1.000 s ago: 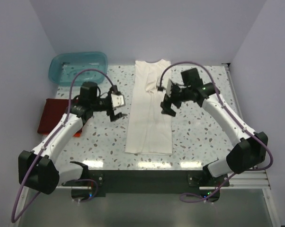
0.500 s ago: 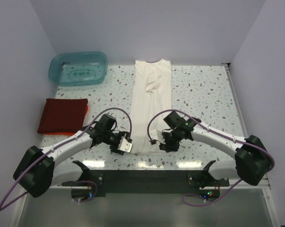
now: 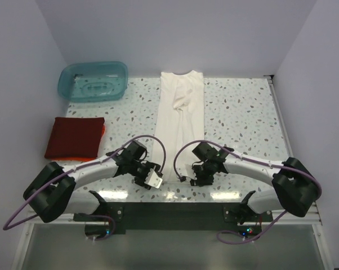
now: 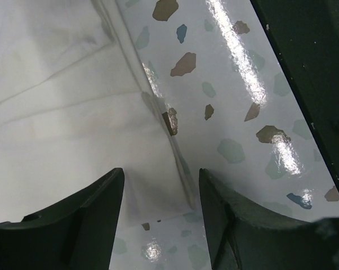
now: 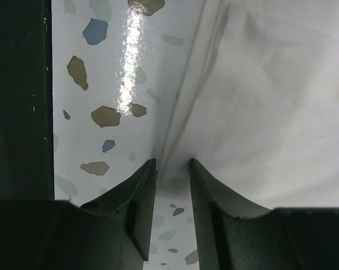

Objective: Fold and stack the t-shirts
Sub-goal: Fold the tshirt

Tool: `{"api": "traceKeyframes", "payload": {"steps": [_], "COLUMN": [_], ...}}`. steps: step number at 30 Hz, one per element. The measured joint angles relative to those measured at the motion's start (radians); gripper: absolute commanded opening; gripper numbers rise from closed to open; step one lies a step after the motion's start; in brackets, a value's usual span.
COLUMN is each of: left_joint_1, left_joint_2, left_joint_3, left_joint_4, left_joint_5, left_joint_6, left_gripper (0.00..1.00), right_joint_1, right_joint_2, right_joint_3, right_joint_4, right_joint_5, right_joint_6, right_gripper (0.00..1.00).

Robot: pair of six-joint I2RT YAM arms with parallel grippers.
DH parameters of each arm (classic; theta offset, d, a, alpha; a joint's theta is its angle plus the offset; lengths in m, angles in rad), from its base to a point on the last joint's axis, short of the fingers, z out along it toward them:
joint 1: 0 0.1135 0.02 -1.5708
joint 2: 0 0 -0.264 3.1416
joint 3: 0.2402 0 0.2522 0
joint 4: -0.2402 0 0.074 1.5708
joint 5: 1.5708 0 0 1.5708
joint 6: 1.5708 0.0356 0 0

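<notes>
Cream-white t-shirt [image 3: 179, 112] lies lengthwise on desk [image 3: 242, 112], left tool [image 4: 160, 174] gaping astride near-left hem corner, right tool [image 5: 172, 163] narrow over near-right corner, grip unconfirmed, probably to fold the hem away.

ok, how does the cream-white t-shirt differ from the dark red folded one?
Shape: the cream-white t-shirt is a long narrow strip mid-table; the dark red folded t-shirt is a compact rectangle at the left.
Handling: the left gripper and right gripper sit at the cream one's near corners; nothing touches the red.
Only the red, not the cream, shows a thin orange edge beside it.
Both lie flat on the speckled table.
</notes>
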Motion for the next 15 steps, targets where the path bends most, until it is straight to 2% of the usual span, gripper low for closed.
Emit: {"api": "traceKeyframes", "payload": {"steps": [2, 5, 6, 10, 15], "left_joint_1": [-0.001, -0.001, -0.001, -0.002, -0.007], "left_joint_2": [0.017, 0.037, 0.043, 0.058, 0.068], "left_joint_3": [0.008, 0.013, 0.013, 0.014, 0.022], "left_joint_4": [0.014, 0.039, 0.046, 0.067, 0.062], "left_joint_5": [-0.002, -0.002, -0.001, -0.001, -0.007], "left_joint_6": [0.000, 0.003, 0.005, 0.021, 0.034], "left_gripper": [0.58, 0.46, 0.39, 0.24, 0.02], "right_joint_1": [0.005, 0.011, 0.014, 0.015, 0.022], "right_joint_2": [0.004, 0.007, 0.008, 0.018, -0.005], "right_joint_3": [-0.002, -0.003, -0.004, -0.004, -0.022], "right_joint_4": [0.013, 0.033, 0.041, 0.081, 0.114], "right_joint_5": [0.008, 0.019, 0.021, 0.037, 0.046], "right_joint_6": [-0.010, -0.019, -0.021, -0.024, -0.019], "right_gripper": [0.33, 0.27, 0.20, 0.01, 0.00]}}
